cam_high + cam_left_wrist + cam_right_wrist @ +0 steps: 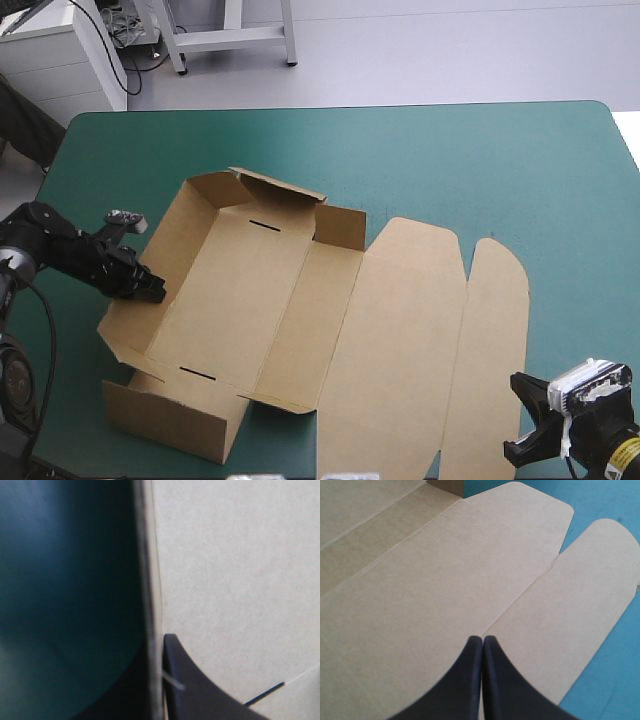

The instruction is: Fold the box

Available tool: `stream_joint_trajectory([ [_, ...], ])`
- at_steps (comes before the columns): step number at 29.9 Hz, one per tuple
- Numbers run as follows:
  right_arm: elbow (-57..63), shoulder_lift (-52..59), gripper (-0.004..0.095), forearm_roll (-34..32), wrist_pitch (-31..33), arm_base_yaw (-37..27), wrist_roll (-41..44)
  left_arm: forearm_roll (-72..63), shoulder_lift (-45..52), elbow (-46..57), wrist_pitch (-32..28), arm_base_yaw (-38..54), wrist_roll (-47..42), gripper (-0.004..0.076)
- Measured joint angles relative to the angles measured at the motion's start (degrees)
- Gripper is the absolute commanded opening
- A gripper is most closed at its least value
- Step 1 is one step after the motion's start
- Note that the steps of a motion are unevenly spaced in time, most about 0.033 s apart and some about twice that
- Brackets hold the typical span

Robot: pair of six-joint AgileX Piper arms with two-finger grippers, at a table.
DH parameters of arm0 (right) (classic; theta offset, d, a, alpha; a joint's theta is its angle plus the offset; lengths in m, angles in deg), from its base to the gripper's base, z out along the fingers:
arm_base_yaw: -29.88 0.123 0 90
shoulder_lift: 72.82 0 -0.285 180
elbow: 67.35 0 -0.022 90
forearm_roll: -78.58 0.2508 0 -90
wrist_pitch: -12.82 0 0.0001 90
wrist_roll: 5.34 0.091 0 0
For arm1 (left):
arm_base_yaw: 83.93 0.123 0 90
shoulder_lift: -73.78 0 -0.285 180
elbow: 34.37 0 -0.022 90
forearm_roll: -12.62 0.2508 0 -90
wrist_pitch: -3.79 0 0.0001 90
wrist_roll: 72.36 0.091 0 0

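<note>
**Brown box** [240, 300], centre-left of the high frame: walls part-raised, lid [400, 340] flat toward the lower right. Left gripper [152, 288] is clamped on the left wall [180, 235]. Right gripper [482, 641] has its fingers together and holds nothing. The board is probably light and stiff, bending only at its creases, so grasp it by the panel edges.

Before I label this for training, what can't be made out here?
Brown cardboard box: high view, lid's near end cut off by the picture's edge.
Black-fingered left claw: left wrist view, outer finger lost in blur behind box wall.
Black-fingered right claw: right wrist view, contact with lid unclear.
</note>
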Motion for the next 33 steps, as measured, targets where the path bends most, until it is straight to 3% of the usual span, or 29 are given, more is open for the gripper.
stream_joint_trajectory([
  [7, 0.0, 0.0, -0.002, 0.2, 0.0, 0.0, 0.0, 15.5, -0.2, -15.0, -0.2, -13.5, -0.3, -0.0008],
  [12, 0.0, 0.0, -0.002, 0.2, 0.0, 0.0, 0.0, 25.8, -0.9, -21.7, -5.1, -26.2, -0.5, -0.0008],
  [23, 0.0, 0.0, -0.002, 0.2, 0.0, 0.0, 0.0, 49.1, -4.4, -24.1, -19.9, -44.9, -1.0, -0.0008],
  [33, 0.0, 0.0, -0.002, 0.2, 0.0, 0.0, 0.0, 59.8, -4.7, -24.1, -20.1, -55.4, -2.8, -0.0008],
])
